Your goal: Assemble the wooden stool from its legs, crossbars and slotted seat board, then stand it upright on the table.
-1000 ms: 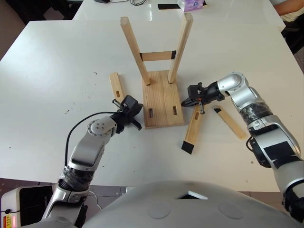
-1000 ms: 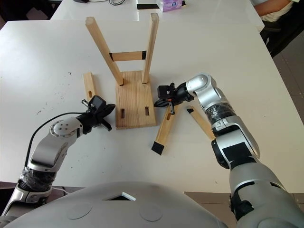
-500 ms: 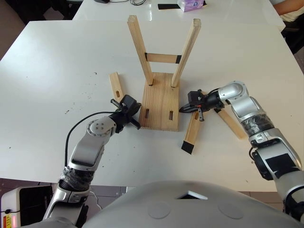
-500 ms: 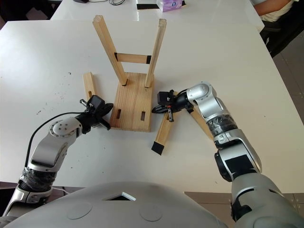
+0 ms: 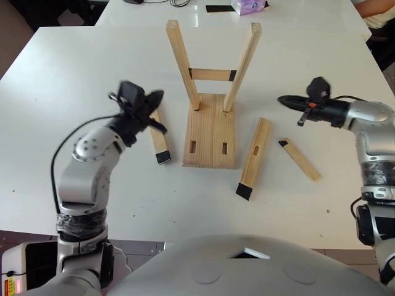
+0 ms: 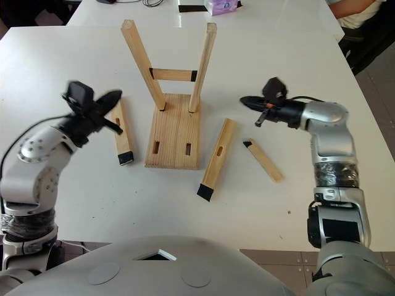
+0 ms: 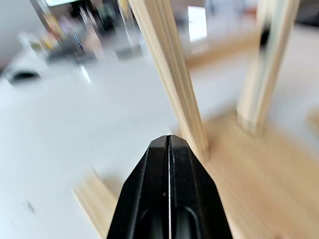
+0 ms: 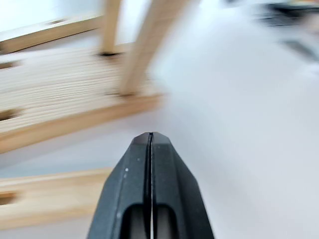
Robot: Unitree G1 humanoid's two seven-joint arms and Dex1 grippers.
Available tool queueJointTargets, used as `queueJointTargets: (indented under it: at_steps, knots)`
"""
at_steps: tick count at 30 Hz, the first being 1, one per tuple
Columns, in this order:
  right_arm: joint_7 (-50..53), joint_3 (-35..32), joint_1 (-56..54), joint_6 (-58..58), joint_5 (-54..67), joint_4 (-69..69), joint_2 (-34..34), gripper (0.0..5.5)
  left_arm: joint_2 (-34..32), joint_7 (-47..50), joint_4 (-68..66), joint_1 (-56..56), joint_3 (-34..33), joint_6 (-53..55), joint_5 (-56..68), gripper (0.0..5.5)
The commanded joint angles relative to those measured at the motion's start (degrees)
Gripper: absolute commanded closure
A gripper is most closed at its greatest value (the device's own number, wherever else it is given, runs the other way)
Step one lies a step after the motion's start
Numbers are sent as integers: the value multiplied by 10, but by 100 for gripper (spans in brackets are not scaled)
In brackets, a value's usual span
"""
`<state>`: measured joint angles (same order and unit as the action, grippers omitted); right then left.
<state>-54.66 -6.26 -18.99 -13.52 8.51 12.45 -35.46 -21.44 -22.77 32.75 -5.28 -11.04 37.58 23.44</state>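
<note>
Though white, table (image 5: 74, 61) dark-specked at left (second table (image 5: 296, 15) behind)

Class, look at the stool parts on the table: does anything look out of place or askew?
The seat board holds only two legs, joined by a crossbar; its two near slots are empty, and three loose pieces lie flat beside it.
</note>
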Motion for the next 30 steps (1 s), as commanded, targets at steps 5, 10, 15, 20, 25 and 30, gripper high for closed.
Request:
queueJointTargets:
  at_steps: [5, 10, 15, 20, 25, 30]
  knots:
    - [141, -44, 173, -140, 3, -186, 17, 499, 196, 169, 163, 3, -66, -77, 219, 550]
    - [98, -73, 260, -180, 47, -241, -15, 424, 213, 225, 189, 46, -85, -120, 235, 550]
    - [34, -75, 293, -203, 76, -252, -72, 362, 239, 249, 207, 112, -48, -159, 201, 550]
    - [-27, -86, 310, -240, 119, -236, -121, 286, 242, 247, 199, 134, -35, -197, 192, 550]
    - [-60, -81, 322, -194, 111, -182, -145, 286, 251, 245, 177, 158, -13, -230, 170, 550]
    - [-82, -57, 326, -154, 94, -152, -163, 286, 253, 241, 164, 175, 12, -254, 149, 550]
